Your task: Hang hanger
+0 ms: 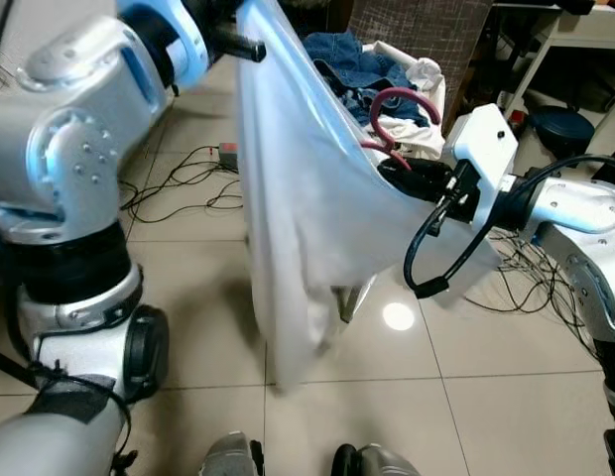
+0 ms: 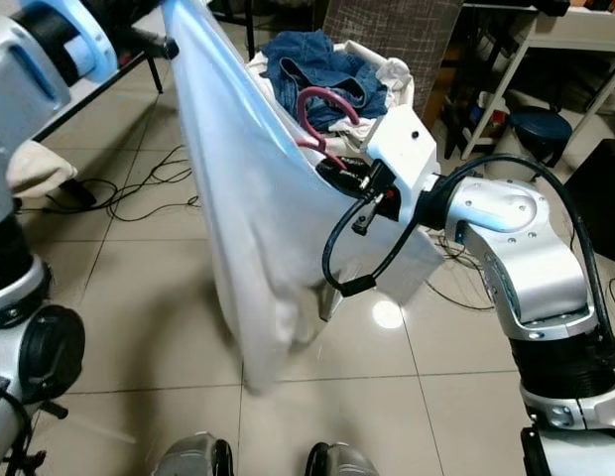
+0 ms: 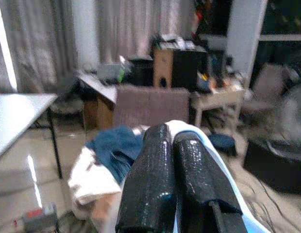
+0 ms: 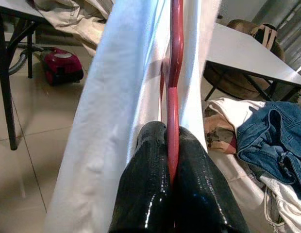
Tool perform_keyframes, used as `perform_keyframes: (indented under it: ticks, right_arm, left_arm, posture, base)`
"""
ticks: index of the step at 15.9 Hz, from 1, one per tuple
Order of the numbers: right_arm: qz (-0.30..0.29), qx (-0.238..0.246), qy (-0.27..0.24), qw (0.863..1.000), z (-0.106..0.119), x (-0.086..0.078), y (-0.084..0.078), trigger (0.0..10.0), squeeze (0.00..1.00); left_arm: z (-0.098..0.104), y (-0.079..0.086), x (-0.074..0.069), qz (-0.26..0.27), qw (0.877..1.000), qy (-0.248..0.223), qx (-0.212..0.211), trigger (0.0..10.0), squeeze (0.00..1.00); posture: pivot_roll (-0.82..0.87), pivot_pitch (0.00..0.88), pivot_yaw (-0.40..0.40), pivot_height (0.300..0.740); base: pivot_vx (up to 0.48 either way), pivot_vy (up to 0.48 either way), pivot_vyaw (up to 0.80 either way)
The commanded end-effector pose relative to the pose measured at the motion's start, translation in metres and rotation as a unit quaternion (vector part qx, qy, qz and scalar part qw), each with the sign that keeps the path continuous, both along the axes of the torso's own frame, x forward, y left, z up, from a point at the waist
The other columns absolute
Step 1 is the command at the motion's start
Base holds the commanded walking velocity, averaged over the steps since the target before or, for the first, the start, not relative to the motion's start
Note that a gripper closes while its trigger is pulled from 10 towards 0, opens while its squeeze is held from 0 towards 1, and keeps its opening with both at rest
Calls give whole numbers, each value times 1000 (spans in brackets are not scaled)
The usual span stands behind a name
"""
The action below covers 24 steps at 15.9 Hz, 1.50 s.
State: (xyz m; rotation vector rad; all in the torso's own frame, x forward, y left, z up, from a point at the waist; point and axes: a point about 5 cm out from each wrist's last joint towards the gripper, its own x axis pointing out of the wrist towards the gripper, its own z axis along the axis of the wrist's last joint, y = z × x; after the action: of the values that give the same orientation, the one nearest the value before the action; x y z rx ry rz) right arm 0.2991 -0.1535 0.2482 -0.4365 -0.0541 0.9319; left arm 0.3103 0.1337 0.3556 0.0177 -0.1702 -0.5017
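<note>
A white garment (image 1: 307, 228) hangs stretched between my two grippers above the tiled floor. My left gripper (image 1: 250, 47) is raised at upper left, shut on the garment's top edge; in the left wrist view its fingers (image 3: 155, 165) are pressed together over the cloth. A dark red hanger (image 1: 402, 104) sits partly inside the garment, its hook sticking out toward the basket behind. My right gripper (image 4: 169, 133) is shut on the hanger's red bar (image 4: 175, 58) among the white folds, at mid-right in the eye views (image 2: 337, 174).
A laundry basket (image 2: 407, 94) with blue jeans (image 1: 357, 59) and white clothes stands just behind the garment. Cables (image 1: 179, 188) trail over the floor at left. A white shelf (image 1: 575, 40) and dark stool (image 1: 560, 124) stand at right. A red vacuum (image 4: 63, 68) lies under a table (image 4: 247, 53).
</note>
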Motion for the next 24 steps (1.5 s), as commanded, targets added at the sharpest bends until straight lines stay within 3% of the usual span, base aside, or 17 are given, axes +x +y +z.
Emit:
perform_keyframes:
  ticks: [1, 2, 3, 4, 5, 6, 9, 11, 12, 13, 17, 20, 21, 24]
  right_arm:
    - [-4, 7, -21, 1000, 8, 3, 0, 0, 0]
    - [-3, 15, -25, 1000, 11, 3, 0, 0, 0]
    - [-2, 18, -26, 999, 13, 2, 0, 0, 0]
    - [-1, 24, -29, 999, 16, 2, -1, 0, 0]
    - [4, 29, -29, 999, 18, 1, -1, 0, 0]
    - [8, 35, -29, 999, 19, 1, -2, 0, 0]
    - [16, 35, -25, 999, 18, -1, 0, 0, 0]
    - [17, 36, -24, 999, 17, -1, 1, 0, 0]
    - [16, 37, -24, 999, 17, -1, 0, 0, 0]
    - [14, 38, -24, 999, 17, 0, 0, 0, 0]
    - [11, 40, -24, 999, 17, 2, -1, 0, 0]
    - [9, 38, -23, 999, 15, 3, -2, 0, 0]
    - [8, 34, -22, 999, 15, 3, -3, 0, 0]
    - [6, 32, -24, 999, 16, 4, -4, 0, 0]
  left_arm:
    - [-17, -11, -2, -30, 998, 38, 34, 0, 0]
    - [-26, -10, 0, -13, 997, 44, 57, 941, 0]
    - [-29, -9, 1, -6, 997, 46, 61, 1216, 0]
    - [-33, -6, 4, 13, 996, 48, 74, 2353, 0]
    - [-34, -5, 5, 16, 996, 56, 65, 2275, 0]
    - [-35, -2, 7, 39, 994, 48, 91, 3216, 0]
    - [-38, 4, 10, 69, 993, 47, 86, 5608, 0]
    - [-35, 1, 10, 50, 995, 44, 79, 10000, 0]
    - [-31, -2, 9, 33, 997, 40, 63, 10000, 0]
    - [-26, -6, 6, 14, 998, 38, 42, 10000, 1000]
    - [-14, -12, -4, -42, 998, 44, 20, 10000, 1000]
    - [-18, -12, -8, -62, 994, 69, 59, 10000, 1000]
    - [-25, -6, -7, -42, 990, 84, 108, 10000, 1000]
    - [-27, -3, -7, -34, 988, 82, 126, 10000, 1000]
  posture:
    - [-58, 69, -41, 740]
    - [-57, 69, -40, 740]
    - [-57, 69, -40, 740]
    - [-58, 70, -39, 740]
    - [-57, 71, -39, 740]
    - [-56, 71, -38, 740]
    - [-60, 72, -37, 740]
    - [-57, 70, -37, 740]
    - [-57, 70, -36, 740]
    - [-57, 70, -36, 740]
    - [-50, 70, -36, 740]
    - [-50, 65, -34, 740]
    - [-48, 62, -34, 740]
    - [-49, 58, -32, 740]
  base:
    - [0, 0, 0]
    - [0, 0, 0]
    - [0, 0, 0]
    - [0, 0, 0]
    - [0, 0, 0]
    - [0, 0, 0]
    - [0, 0, 0]
    - [0, 0, 0]
    - [0, 0, 0]
    - [0, 0, 0]
    - [0, 0, 0]
    - [0, 0, 0]
    - [0, 0, 0]
    - [0, 0, 0]
